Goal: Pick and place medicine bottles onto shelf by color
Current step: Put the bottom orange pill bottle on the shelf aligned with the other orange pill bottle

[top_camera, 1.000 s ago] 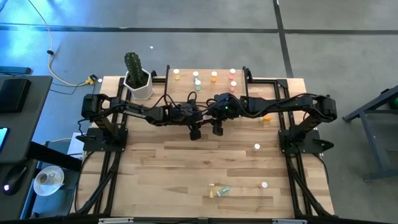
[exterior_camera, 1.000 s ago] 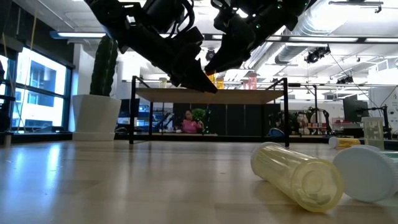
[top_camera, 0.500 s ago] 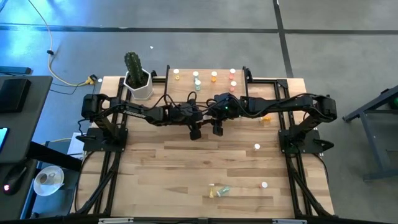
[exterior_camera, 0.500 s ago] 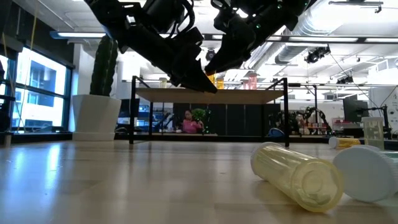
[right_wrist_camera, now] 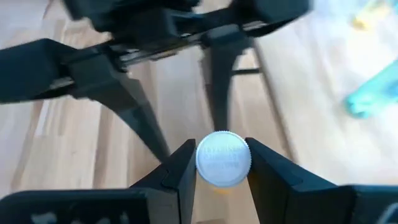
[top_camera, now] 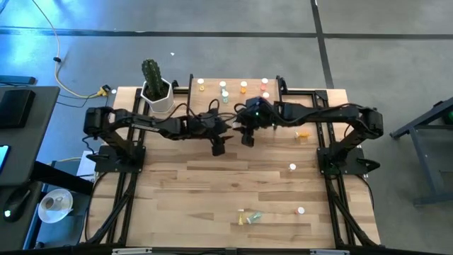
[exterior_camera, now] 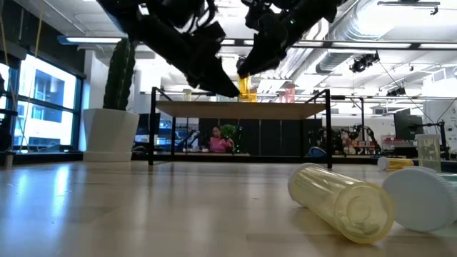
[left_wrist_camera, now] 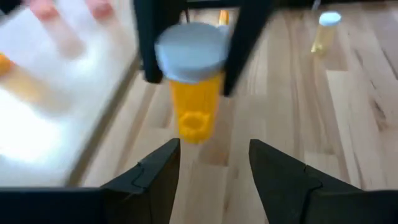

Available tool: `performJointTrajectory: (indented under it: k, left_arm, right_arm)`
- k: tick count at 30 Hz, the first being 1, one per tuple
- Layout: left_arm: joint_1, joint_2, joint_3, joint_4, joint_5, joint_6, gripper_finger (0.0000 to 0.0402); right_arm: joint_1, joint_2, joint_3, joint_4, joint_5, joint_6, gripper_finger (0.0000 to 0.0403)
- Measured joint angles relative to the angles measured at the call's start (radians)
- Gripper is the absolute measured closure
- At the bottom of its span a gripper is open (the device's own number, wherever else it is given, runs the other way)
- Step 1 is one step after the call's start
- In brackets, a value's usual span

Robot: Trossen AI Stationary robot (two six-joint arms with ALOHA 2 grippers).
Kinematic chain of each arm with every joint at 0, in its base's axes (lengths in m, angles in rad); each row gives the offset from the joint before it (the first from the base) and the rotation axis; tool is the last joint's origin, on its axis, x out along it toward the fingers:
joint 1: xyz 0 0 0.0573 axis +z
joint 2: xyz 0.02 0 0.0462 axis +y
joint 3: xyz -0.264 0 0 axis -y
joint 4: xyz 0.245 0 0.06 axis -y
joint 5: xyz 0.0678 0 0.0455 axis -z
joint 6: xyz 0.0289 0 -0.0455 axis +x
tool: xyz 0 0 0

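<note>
The right gripper point(right_wrist_camera: 217, 163) is clamped on the white cap of an orange bottle point(left_wrist_camera: 194, 102), which hangs upright below its fingers point(left_wrist_camera: 249, 37). Compared with half a second ago, this gripper has risen and moved toward the shelf point(exterior_camera: 239, 109): in the low view the bottle now sits above the shelf board at its front edge, where earlier it was largely masked by the arms. In the high view the right gripper point(top_camera: 247, 133) lies closer to the shelf's front rail than before. The judgement is that the carry phase is nearly over and placement on the shelf comes next.

The left gripper point(left_wrist_camera: 208, 165) hangs beside the right one, just in front of the shelf, with its fingers spread and nothing between them. It has also drawn back toward the shelf side.

On the shelf point(top_camera: 212, 93), several bottles already stand in a row along the rear, yellow, orange and pink-red among them. Well away from the shelf, loose bottles remain on the table point(top_camera: 184, 205), including a yellow bottle point(exterior_camera: 341, 201) lying on its side near the front edge. The task therefore appears part done.
</note>
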Motion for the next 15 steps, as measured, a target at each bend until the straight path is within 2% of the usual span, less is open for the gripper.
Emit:
performJointTrajectory:
  k: [10, 15]
  left_arm:
    - [0.004, -0.130, -0.001, -0.150, -0.122, 0.038, 0.0222]
    - [0.021, -0.185, -0.035, -0.144, -0.119, 0.027, 0.0222]
  right_arm:
    - [-0.070, 0.000, 0.166, -0.137, 0.001, -0.081, 0.0295]
    - [-0.100, -0.003, 0.273, -0.239, 0.091, -0.122, 0.0295]
